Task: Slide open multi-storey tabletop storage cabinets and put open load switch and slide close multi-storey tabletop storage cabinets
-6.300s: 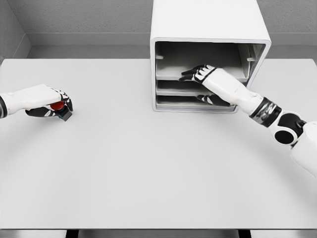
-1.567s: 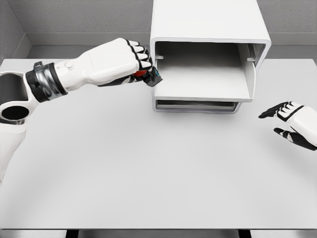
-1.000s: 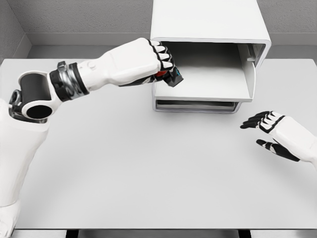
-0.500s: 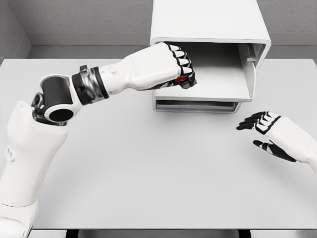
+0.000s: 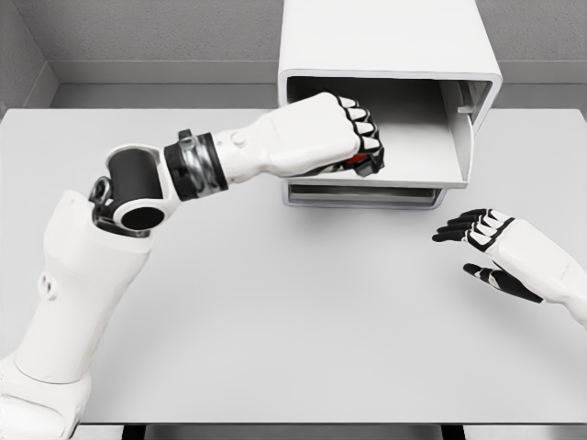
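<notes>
Left hand (image 5: 326, 135) fisted around load switch (image 5: 354, 161), over open drawer (image 5: 417, 156)

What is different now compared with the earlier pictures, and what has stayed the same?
The left hand carried the small red and black load switch from the table's left side rightward, over the pulled-out drawer of the white storage cabinet. The right hand opened that drawer, withdrew and now hovers open. The cabinet has not moved; the switch is still gripped.

The left hand (image 5: 335, 137) is a closed fist on an outstretched arm, while the right hand (image 5: 486, 247) hovers with fingers spread.
</notes>
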